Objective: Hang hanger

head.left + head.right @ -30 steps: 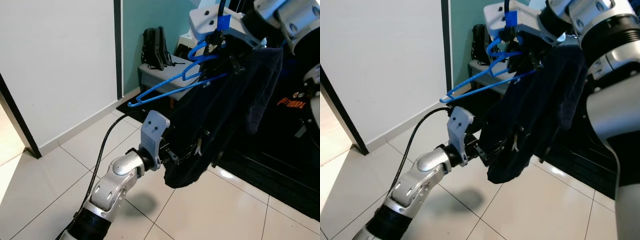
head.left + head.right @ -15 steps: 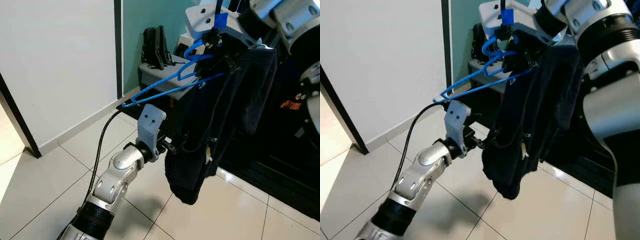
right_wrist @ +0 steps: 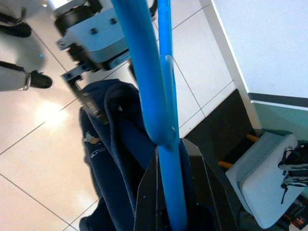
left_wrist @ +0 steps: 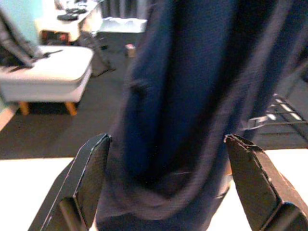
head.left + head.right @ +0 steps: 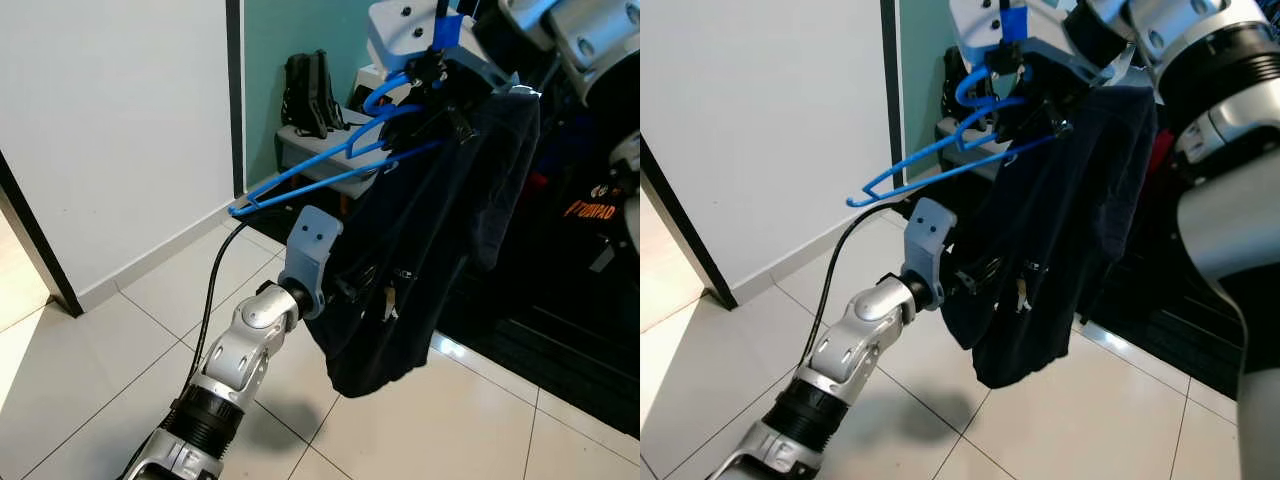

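Since a second ago the left gripper (image 5: 352, 283) has moved roughly level at the dark blue garment (image 5: 430, 240), its lower half still hanging above the tiled floor. The right gripper (image 5: 432, 98) has swung the blue hanger (image 5: 330, 165), so its free end points lower and further left.

Hanger (image 5: 330, 165): smooth glossy blue plastic. Garment (image 5: 420, 250): soft matt dark navy cloth, creased. Left gripper (image 4: 163, 192): matt black fingers (image 4: 91, 173), slightly rough. Left arm (image 5: 250, 340): brushed silver metal with a satin sheen. Floor (image 5: 120, 370): glossy pale tiles, reflective. Stool (image 4: 43, 67): matt grey upholstery, wooden legs. Wall (image 5: 110, 130): matt white.
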{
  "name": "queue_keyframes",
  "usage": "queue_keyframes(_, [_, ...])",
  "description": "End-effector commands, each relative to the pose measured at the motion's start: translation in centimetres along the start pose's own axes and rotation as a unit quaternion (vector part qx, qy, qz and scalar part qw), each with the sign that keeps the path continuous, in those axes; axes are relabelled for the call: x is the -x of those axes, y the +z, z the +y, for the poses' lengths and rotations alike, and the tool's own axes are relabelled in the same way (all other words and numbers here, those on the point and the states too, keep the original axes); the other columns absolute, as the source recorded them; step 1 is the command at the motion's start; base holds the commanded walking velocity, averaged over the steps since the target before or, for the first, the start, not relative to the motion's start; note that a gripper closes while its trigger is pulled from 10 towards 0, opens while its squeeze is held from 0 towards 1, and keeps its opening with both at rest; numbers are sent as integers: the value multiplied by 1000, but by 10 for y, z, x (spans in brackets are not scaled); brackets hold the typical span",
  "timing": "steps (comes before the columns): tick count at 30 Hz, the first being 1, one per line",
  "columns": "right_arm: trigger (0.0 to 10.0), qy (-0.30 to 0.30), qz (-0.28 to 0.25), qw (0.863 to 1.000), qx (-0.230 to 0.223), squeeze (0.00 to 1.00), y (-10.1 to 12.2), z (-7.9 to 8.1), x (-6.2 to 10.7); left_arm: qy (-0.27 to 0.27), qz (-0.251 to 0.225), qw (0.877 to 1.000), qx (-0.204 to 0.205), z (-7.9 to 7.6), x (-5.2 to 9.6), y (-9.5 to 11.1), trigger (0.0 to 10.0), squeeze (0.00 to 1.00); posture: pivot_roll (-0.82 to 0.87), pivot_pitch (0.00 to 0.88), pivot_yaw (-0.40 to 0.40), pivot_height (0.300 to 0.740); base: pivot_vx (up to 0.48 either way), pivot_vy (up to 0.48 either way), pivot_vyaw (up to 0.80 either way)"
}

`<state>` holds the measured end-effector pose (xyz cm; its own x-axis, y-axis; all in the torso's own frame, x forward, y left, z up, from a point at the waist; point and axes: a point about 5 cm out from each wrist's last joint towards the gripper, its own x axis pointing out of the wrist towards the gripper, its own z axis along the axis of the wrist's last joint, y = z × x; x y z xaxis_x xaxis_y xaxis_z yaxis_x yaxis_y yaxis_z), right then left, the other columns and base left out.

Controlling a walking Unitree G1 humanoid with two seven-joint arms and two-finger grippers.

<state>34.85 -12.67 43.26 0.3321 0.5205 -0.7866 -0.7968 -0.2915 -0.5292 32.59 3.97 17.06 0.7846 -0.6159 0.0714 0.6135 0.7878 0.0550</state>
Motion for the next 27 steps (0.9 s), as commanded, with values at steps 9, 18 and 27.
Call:
queue_keyframes(9, [10000, -4, -5, 1000, 10, 0, 6, 0, 10, 17, -7, 1000, 19, 7, -3, 7, 10000, 0, -120, 0, -94, 740, 0, 0, 0])
queue_keyframes(18, [10000, -4, -7, 1000, 10, 0, 7, 1, 14, 20, -6, 1000, 22, 7, 0, 7, 10000, 0, -120, 0, -91, 740, 0, 0, 0])
queue_keyframes(27, [10000, -3, -12, 1000, 12, 0, 9, 2, 16, 6, 57, 998, -5, 4, 1, -10, 0, 0, -127, 0, -88, 740, 0, 0, 0])
